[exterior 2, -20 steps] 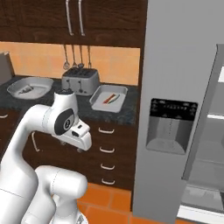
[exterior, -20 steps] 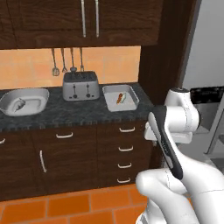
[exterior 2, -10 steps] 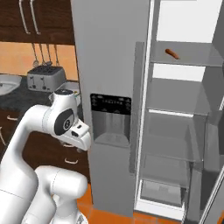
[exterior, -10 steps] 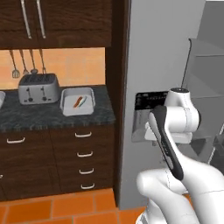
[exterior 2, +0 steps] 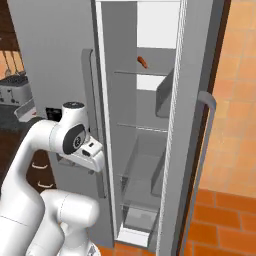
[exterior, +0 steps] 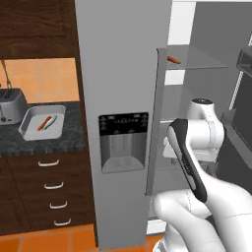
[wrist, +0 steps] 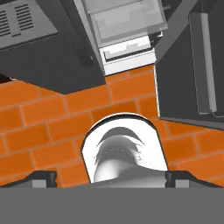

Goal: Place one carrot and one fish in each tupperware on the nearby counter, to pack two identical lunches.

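Note:
A rectangular light-grey tupperware [exterior: 29, 129] sits on the speckled counter [exterior: 74, 135] at the left, holding an orange carrot [exterior: 43, 123]. Its corner also peeks out beside the fridge [exterior 2: 24, 108]. Another carrot [exterior: 173, 60] lies on an upper glass shelf inside the open fridge [exterior 2: 142, 62]. No fish is in view, and the second tub is out of view. My gripper [wrist: 111, 180] points down at the orange brick floor, open, with its fingertips [wrist: 43, 177] far apart and nothing between them.
The grey fridge front with its dispenser [exterior: 123, 142] stands straight ahead. Its open door [exterior 2: 192, 130] swings out to the right. A silver toaster [exterior: 10, 106] stands at the counter's left end. Dark drawers [exterior: 54, 187] sit under the counter. A bottom fridge drawer [wrist: 124, 19] lies below the hand.
The whole view has swung right, from the counter with toaster and tubs to the open fridge, so the base has moved. The arm keeps its folded pose.

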{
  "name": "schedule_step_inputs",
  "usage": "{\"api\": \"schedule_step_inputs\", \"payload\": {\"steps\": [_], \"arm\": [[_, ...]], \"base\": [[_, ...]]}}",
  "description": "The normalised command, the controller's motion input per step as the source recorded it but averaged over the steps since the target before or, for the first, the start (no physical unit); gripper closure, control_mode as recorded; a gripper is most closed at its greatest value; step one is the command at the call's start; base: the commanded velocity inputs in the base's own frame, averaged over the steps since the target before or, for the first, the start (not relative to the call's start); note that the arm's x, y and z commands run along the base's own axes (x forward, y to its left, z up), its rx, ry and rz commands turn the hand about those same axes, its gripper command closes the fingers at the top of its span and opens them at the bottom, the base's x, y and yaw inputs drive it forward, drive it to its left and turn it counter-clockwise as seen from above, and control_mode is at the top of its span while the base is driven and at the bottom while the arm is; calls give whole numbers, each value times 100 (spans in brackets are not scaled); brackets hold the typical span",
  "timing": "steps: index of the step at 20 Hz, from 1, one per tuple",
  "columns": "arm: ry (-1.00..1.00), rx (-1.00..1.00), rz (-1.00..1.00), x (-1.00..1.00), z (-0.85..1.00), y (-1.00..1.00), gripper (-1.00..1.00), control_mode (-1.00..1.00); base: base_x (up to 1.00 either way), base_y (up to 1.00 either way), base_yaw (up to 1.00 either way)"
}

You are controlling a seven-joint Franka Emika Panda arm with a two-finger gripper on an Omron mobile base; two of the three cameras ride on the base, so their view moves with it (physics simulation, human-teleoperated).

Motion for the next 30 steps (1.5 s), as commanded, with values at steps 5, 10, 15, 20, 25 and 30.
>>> {"api": "schedule_step_inputs", "payload": {"steps": [5,10,15,20,25,30], "arm": [[0,0,0,0,0,0,-100,100],[0,0,0,0,0,0,-100,100],[-22,1,0,-51,48,-30,-100,-100],[-61,0,0,-98,100,-53,-100,-100],[-60,-11,2,2,100,-33,-100,-100],[-36,-15,4,92,99,-14,-100,-100]], "base": [[73,-38,-1],[90,-28,-9],[4,-14,-2],[0,0,0],[0,0,0],[0,0,0]]}}
